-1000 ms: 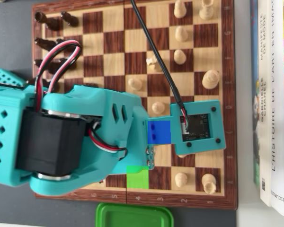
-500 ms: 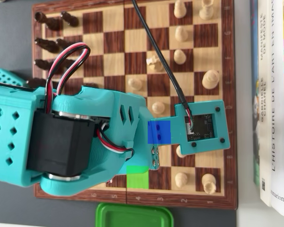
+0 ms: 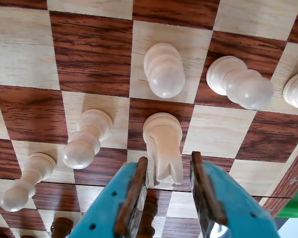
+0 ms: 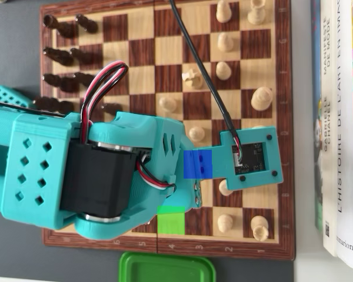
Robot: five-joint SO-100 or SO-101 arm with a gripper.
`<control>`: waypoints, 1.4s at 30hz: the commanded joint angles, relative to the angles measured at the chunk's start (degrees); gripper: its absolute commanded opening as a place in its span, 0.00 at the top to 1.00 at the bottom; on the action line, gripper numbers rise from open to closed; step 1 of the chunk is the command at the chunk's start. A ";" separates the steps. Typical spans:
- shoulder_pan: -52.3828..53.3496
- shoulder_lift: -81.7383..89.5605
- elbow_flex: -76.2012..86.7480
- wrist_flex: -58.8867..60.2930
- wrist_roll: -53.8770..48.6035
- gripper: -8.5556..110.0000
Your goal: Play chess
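Knight [image 3: 162, 148], white, stands on a dark square between the claw [image 3: 169, 173] fingers, which are apart, not yet gripping. Overhead view: arm [image 4: 94, 170] has slid further across the chessboard [image 4: 285, 117]; a grab looks imminent.

Overhead view: 11 light pcs [image 4: 261, 98] are counted, approx. 8 dark pcs [image 4: 59, 56] (others may be hidden), 1 board [image 4: 141, 51], 3 books [image 4: 343, 117], 1 green box [image 4: 165, 269].

Wrist view: the hand [image 3: 166, 196] stands open astride a white knight [image 3: 163, 144], fingers clear on both sides. White pawns [image 3: 164, 69] beyond it and another pawn [image 3: 85, 140] on its left crowd adjacent squares. Dark squares upper left are unobstructed.
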 commanded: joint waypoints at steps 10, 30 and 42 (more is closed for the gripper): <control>-0.35 -2.46 -5.01 -0.26 -0.35 0.81; 0.09 -2.46 -4.92 -0.26 -0.44 0.88; 0.44 -2.37 -4.92 -0.26 -0.44 0.89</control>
